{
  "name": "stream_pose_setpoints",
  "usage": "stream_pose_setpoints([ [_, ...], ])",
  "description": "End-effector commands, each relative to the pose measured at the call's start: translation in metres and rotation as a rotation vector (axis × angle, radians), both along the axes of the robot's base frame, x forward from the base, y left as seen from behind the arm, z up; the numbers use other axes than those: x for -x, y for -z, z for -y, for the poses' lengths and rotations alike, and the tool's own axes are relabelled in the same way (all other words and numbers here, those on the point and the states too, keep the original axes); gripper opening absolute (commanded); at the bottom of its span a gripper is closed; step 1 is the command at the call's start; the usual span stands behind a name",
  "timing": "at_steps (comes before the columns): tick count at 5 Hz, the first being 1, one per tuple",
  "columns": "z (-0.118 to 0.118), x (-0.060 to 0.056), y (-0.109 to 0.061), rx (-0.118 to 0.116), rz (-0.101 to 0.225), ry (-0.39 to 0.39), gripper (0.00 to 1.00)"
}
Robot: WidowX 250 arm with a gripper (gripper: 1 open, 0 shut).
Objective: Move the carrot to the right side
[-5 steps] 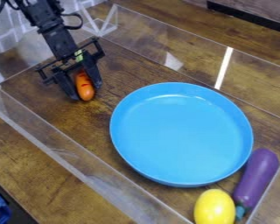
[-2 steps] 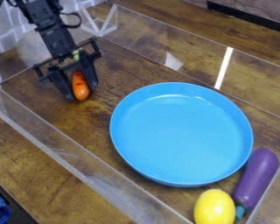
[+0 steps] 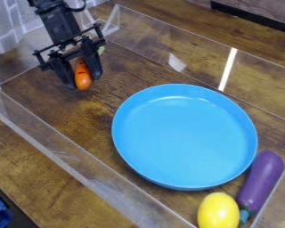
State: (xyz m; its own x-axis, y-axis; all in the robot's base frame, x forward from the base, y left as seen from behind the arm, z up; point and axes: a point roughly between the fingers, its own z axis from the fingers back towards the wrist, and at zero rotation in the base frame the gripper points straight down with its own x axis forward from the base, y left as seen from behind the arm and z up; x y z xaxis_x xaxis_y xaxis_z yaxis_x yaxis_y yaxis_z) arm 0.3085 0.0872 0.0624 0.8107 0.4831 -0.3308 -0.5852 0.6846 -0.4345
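Step in hand: the carry is beginning; the carrot (image 3: 83, 77) is being held clear of the wooden floor (image 3: 61, 125) at the left rear of the clear-walled tray (image 3: 61, 165), judging by the gap showing under its lower end.
Tool state: the gripper (image 3: 81, 71) is clamping the carrot between its two dark fingers (image 3: 97, 64); the jaws are sitting tight against the orange body on both sides.
Carrot location: it is hanging in the gripper, left of the blue plate (image 3: 185, 134) and apart from its rim, near the tray's back left corner.
Carrot axis: the long axis is running roughly top to bottom in the camera view, leaning slightly; the orange body is pointing downward toward the floor.
Carrot top: the upper end is sitting up inside the jaws and the green top is mostly hidden, so which end is leafy cannot be told with certainty.
Other items: the purple eggplant (image 3: 262, 179) and the yellow lemon (image 3: 219, 212) are lying at the front right, touching or nearly so.
Next move, judged: the arm is needing to travel right to the plate with enough height to clear its rim.
Risk, judged: free room on the plate is looking ample, clear of the eggplant and lemon, so the placing is calling for little care.
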Motion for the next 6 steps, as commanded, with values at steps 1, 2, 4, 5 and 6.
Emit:
stream_pose_setpoints([
  [1,0.017,-0.004,-0.037,-0.035,0.094,0.086,0.00],
  [2,0.043,-0.001,-0.045,-0.022,0.091,0.175,0.00],
  [4,0.104,0.004,-0.060,0.001,0.091,0.323,0.00],
  [5,0.132,0.009,-0.066,0.005,0.091,0.397,0.00],
  [6,0.156,0.012,-0.067,0.005,0.100,0.449,0.00],
])
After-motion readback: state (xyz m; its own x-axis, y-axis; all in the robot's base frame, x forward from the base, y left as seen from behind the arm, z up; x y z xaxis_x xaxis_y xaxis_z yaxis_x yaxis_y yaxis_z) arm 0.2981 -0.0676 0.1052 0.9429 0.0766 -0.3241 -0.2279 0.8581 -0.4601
